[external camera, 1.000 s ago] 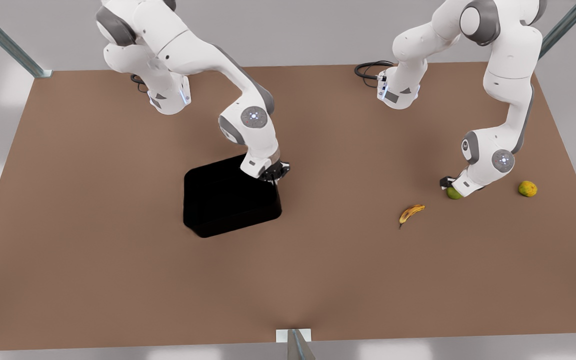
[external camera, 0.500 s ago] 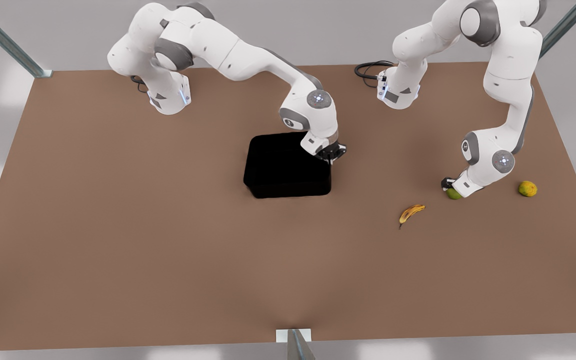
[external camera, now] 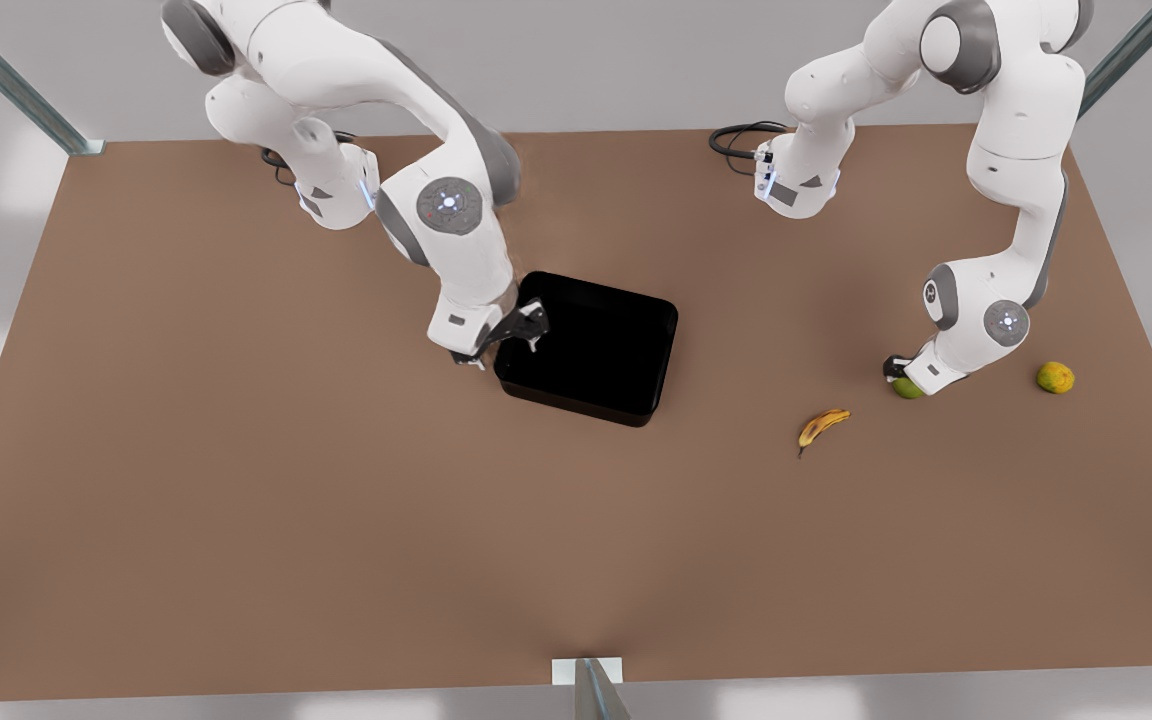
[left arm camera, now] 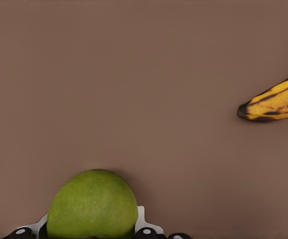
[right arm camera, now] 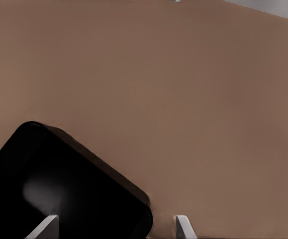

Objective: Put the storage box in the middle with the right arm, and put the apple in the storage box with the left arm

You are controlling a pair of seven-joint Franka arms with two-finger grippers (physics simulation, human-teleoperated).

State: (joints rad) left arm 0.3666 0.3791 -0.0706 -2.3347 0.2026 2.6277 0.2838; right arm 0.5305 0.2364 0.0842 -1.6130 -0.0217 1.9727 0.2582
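Though partly hidden, green apple [left arm camera: 92,205] between left tool [left arm camera: 91,231] fingers

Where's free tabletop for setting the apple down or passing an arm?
Free: the table along its near edge, and the strip between storage box and banana. Crowded: around the apple, where the left gripper, banana and orange-yellow fruit cluster. The right gripper flanks the box.

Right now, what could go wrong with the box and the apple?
The right gripper sits at the storage box edge on the front view's left, fingers open astride the wall; withdrawing could drag the box off-centre. The left gripper is at the apple; a weak grip could roll it toward the banana.
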